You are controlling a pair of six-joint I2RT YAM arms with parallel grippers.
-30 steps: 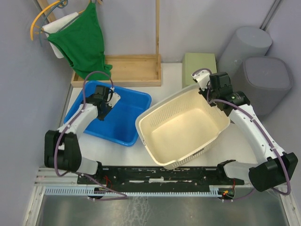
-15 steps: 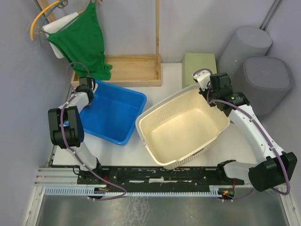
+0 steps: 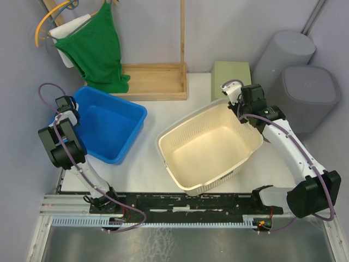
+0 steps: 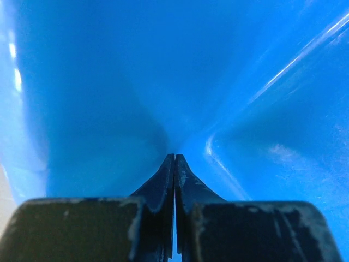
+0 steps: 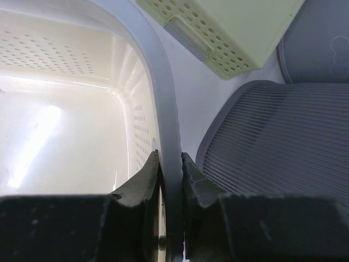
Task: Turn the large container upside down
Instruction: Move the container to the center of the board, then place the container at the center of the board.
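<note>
Carefully lift with right claw (image 5: 170, 159), clamped on far-right rim of cream perforated basket (image 3: 207, 150), open side up mid-table (image 3: 150, 117); roll rim over. Leave left claw (image 4: 174, 159), clenched empty, in blue tub (image 3: 109, 128).

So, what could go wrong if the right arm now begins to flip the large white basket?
1. The right gripper pinches only the thin rim of the white perforated basket at one corner; it may slip or twist out.
2. The green crate and grey bin stand close behind that corner; the turning basket might hit them.
</note>
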